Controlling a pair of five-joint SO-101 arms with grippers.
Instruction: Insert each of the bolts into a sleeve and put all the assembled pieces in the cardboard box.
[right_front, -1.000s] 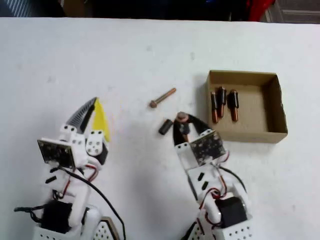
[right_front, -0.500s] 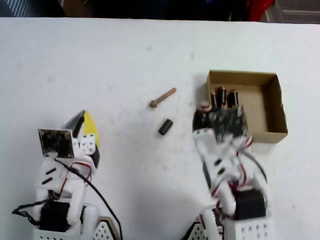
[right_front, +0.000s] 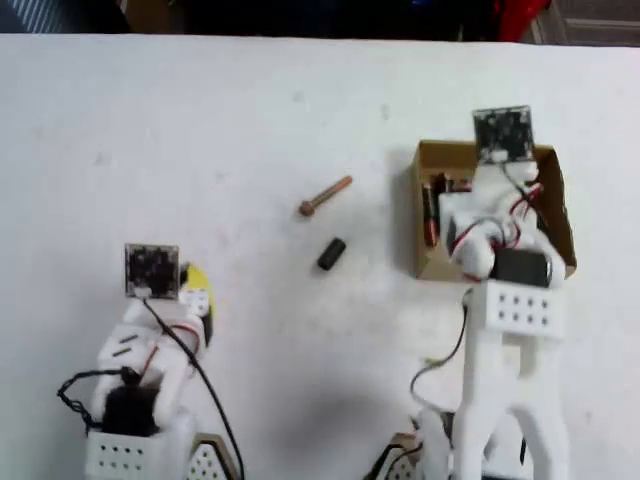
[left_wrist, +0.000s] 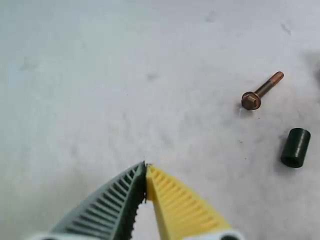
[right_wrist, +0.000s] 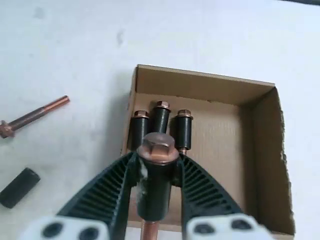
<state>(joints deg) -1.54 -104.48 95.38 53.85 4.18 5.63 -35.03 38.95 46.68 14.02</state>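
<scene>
Since the right arm has swung over the cardboard box (right_wrist: 210, 87), the right gripper (right_wrist: 156, 159), clamped on an assembled piece (right_wrist: 156, 148), hangs just in front of three finished pieces (right_wrist: 161, 120), ready for release; the left gripper (left_wrist: 145, 172), tips together, has backed off, with one bolt (left_wrist: 261, 91) and sleeve (left_wrist: 295, 147) lying ahead.

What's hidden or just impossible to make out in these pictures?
1. High view: the right arm covers most of the cardboard box, so the finished pieces inside cannot be counted there.
2. Right wrist view: the right end effector and the assembled piece it grips hide the lower ends of the finished pieces.
3. Right wrist view: the gripped bolt's tip is cut off by the picture's edge.
</scene>
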